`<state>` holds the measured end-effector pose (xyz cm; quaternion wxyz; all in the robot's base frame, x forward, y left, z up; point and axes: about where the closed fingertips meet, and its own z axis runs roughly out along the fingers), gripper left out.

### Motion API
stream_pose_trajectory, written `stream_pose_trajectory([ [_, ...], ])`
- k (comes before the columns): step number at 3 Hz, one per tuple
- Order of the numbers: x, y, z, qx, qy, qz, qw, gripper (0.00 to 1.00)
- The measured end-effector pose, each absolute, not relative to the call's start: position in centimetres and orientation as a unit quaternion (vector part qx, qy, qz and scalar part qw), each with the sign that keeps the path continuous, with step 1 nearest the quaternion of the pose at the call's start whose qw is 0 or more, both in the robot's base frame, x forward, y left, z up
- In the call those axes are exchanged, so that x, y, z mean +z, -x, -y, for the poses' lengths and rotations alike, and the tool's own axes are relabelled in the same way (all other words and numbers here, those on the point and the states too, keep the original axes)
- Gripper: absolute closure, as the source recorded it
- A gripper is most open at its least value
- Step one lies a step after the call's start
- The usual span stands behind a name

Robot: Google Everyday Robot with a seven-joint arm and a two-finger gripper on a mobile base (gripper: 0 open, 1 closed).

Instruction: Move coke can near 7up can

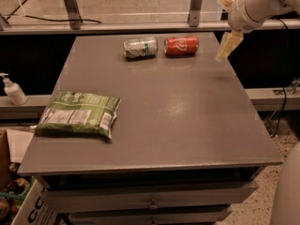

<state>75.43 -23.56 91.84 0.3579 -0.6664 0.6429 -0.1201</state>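
Find coke can (181, 45) lying on its side at far end of worktop (178, 111), just right of 7up can (140, 48), narrow gap between. Note hand (228, 43) raised beyond right edge, carrying nothing; fingers open. Judge placement complete. Next: retract without nudging either can.

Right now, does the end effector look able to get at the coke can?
Probably yes: the end effector hangs just right of the coke can, nothing between them; the 7up can lies on its other side.
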Motion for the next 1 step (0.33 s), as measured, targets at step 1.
stream_pose_trajectory([
  [1,91.82,-75.43,23.55,-0.120,0.666,-0.643,0.358,0.00],
])
